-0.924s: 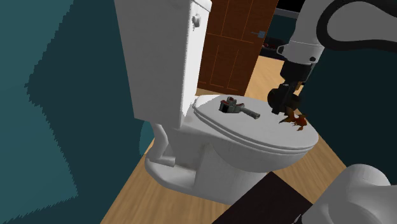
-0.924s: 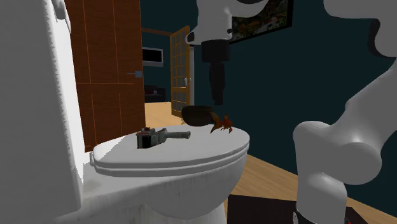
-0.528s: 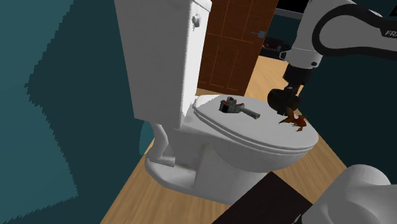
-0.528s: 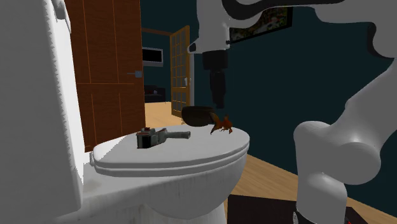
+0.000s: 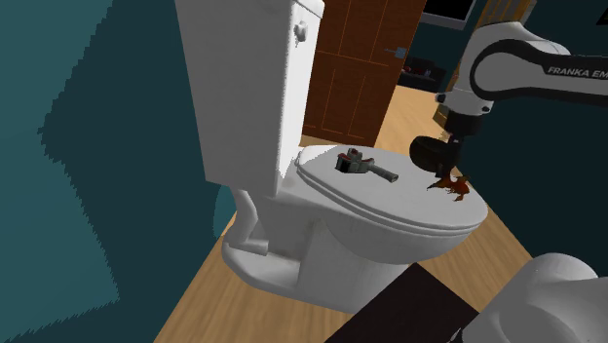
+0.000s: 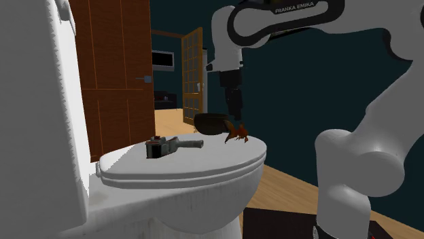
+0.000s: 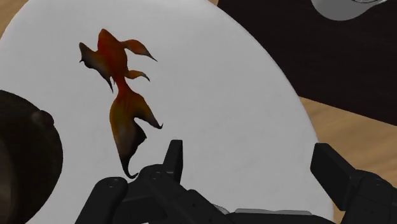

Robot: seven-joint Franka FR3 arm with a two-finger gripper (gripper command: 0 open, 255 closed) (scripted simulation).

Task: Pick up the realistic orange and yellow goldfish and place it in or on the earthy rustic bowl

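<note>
The closed lid of a white toilet (image 5: 390,209) lies right under the jaws. On it, well apart from the jaws and nearer the tall white tank (image 5: 244,88), a small grey tool with a stubby handle (image 5: 362,165) lies flat. Beyond the jaws stands a brown panelled wooden door (image 5: 356,68), and a lighter wooden door with glass panes (image 6: 192,75) stands farther off. A dark teal wall (image 5: 97,146) rises behind the tank. Below the jaws, past the lid's rim, spreads a light wooden plank floor (image 5: 195,302) with a dark mat (image 5: 409,307) on it.
</note>
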